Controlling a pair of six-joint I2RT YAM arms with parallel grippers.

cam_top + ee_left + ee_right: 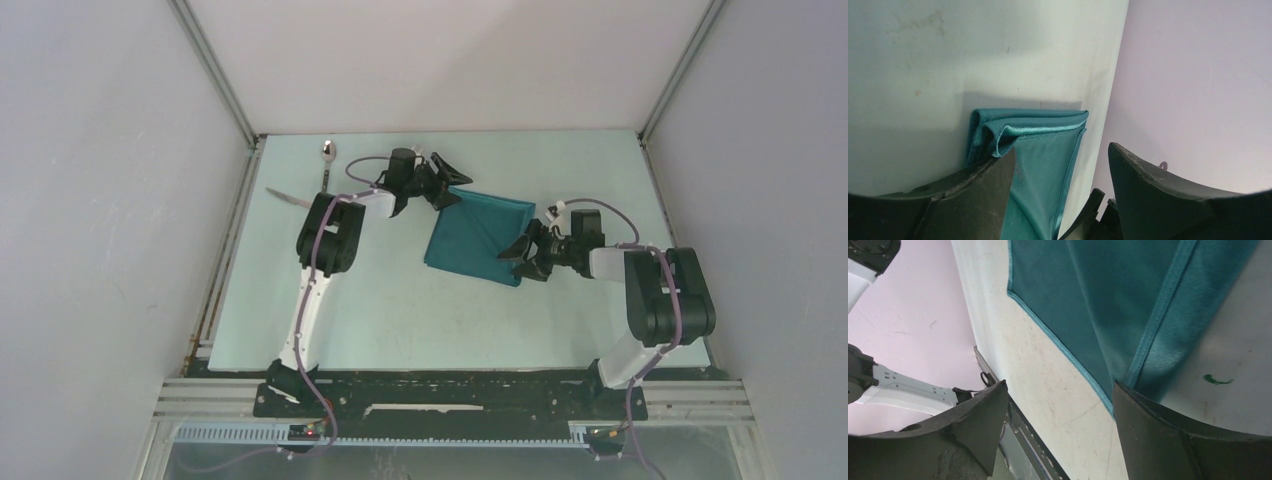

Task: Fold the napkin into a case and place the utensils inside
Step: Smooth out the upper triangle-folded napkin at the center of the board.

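Top external, napkin [478, 235], corners at wide-spread left fingers [973, 200], right fingers [1158, 435], nothing gripped

Teal napkin [1043, 165] lying folded on the pale table [973, 60], its far edge rumpled into rolled layers, left gripper [1062, 148] spread wide above the napkin's near part, one dark finger [978, 200] overlapping the napkin's left edge, the other right of the napkin, lilac wall [1198, 75] beyond the napkin's right side

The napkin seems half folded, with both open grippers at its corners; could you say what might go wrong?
The bunched fold by the left gripper could be pinched unevenly, skewing the napkin. The left arm hangs over the knife and might knock it when sweeping.
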